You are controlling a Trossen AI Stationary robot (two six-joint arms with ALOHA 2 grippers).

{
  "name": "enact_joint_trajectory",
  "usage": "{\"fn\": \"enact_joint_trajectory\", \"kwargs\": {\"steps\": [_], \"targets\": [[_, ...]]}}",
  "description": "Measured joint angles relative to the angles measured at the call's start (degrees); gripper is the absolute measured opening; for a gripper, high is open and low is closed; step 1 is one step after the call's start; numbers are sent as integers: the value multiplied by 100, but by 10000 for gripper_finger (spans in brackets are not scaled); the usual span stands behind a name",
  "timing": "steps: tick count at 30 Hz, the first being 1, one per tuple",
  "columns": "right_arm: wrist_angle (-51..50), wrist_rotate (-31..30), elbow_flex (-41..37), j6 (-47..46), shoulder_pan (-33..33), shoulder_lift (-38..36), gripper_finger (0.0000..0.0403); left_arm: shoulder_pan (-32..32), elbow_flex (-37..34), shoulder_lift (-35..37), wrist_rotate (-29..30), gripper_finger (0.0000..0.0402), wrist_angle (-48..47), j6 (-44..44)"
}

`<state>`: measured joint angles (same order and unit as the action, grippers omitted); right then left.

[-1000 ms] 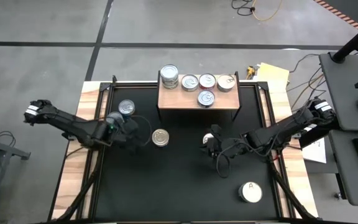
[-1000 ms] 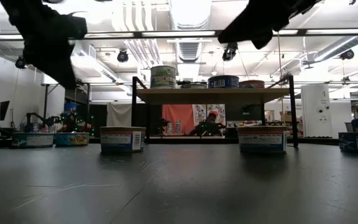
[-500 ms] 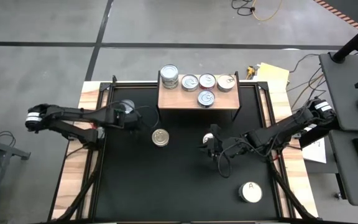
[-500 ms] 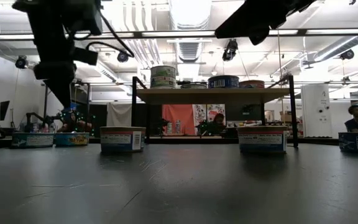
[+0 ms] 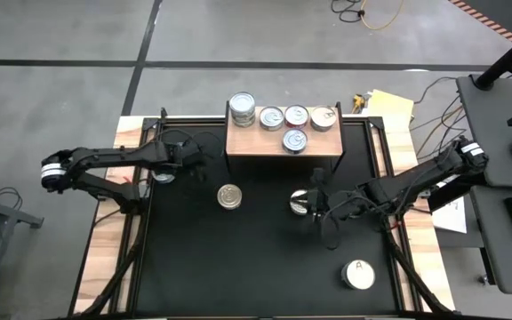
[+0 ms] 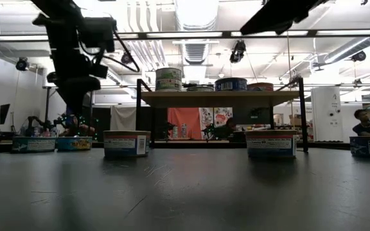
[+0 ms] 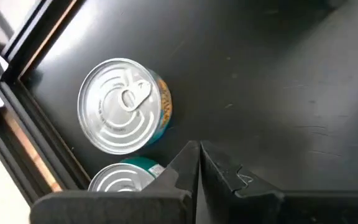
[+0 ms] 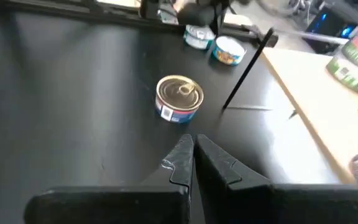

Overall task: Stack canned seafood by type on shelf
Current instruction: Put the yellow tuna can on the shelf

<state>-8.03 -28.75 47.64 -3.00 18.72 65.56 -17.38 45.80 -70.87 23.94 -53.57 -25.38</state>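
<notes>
Left end effector (image 5: 174,158), clenched and empty, has swung toward the far-left cans (image 7: 124,104); right end effector (image 5: 316,199), clenched, waits mid-worktop.

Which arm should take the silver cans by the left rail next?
Left. The left gripper, shut, is right by the two silver cans. The right gripper is mid-table, beyond the gold can.
</notes>
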Motion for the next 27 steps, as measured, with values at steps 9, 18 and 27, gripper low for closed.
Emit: {"fn": "enact_joint_trajectory", "kwargs": {"steps": [9,18,27], "targets": [[-72,-241,0,283,0,-749,12,-499,50,-645,5,0,152,269],[-73,-253,-2,104,0,-852,13,-649,52,-1035,576,0,205,338],[-82,-247,-4,79,0,-636,13,-669,32,-1370,664,0,257,323]]}}
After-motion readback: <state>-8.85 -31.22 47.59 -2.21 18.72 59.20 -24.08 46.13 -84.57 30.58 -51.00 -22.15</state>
